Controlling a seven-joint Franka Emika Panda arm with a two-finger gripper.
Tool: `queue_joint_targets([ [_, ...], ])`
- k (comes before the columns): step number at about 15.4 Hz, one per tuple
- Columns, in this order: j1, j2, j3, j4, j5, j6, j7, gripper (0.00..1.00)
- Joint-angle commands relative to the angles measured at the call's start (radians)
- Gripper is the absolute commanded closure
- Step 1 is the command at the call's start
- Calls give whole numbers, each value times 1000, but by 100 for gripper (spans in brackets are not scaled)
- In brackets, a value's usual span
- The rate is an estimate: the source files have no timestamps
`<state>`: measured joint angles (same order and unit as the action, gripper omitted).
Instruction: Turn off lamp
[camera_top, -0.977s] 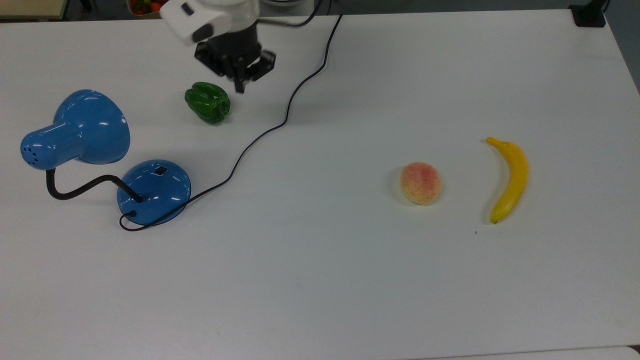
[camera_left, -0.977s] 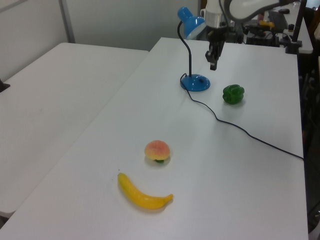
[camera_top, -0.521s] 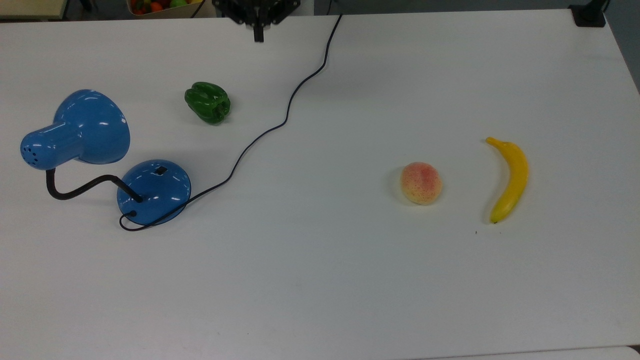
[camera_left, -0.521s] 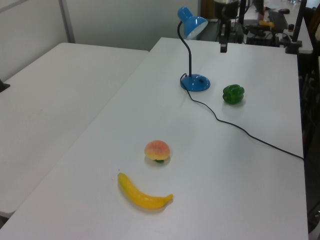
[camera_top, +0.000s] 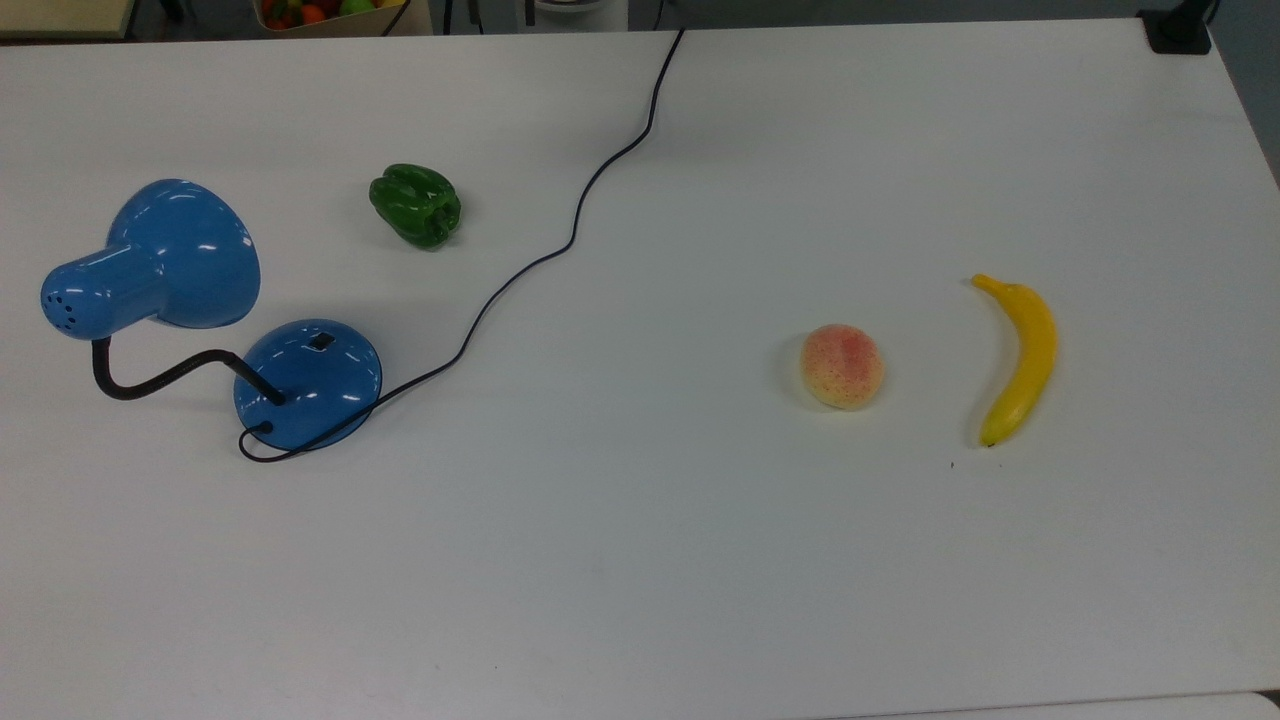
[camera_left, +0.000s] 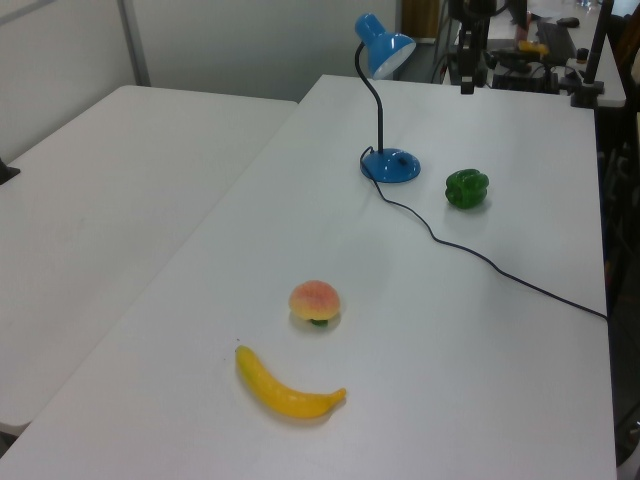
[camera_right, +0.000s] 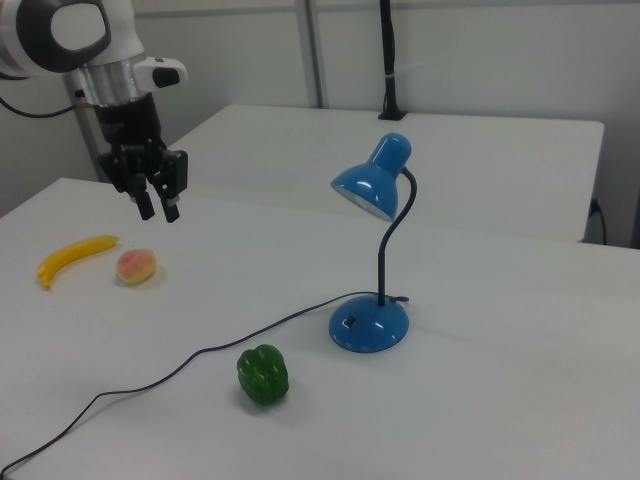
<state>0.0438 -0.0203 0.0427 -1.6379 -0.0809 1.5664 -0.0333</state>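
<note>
Up and away went the gripper (camera_right: 158, 200). A moment ago it hung just past the pepper (camera_top: 416, 205). Now it hangs high over the table (camera_top: 640, 580), well apart from the lamp (camera_top: 310, 385). Its jaws are partly open, but we cannot tell if they are moving.

Our lamp stands near the top view's left edge, with its round foot flat on the table. We think it is quite light, and hard and shiny, so a push from the side could make it slide or tip. We would not grab it. We would press straight down on the little black switch (camera_top: 321, 341) on top of the foot.

Its cord (camera_top: 575, 215) runs across the table to the far edge, and the pepper sits close by, so we would come from above. The top view's right has lots of room, with a peach (camera_top: 843, 366) and a banana (camera_top: 1020, 360).
</note>
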Motion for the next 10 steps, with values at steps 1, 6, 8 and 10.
queue_joint_targets([
  [1,7,-30,-15,-7,4,-23,-28,0],
  [6,2,-26,-14,-5,-2,-16,-28,0],
  [8,5,-24,-14,-5,-2,-13,-28,0],
  [10,1,-23,-14,1,-3,-11,-28,0],
])
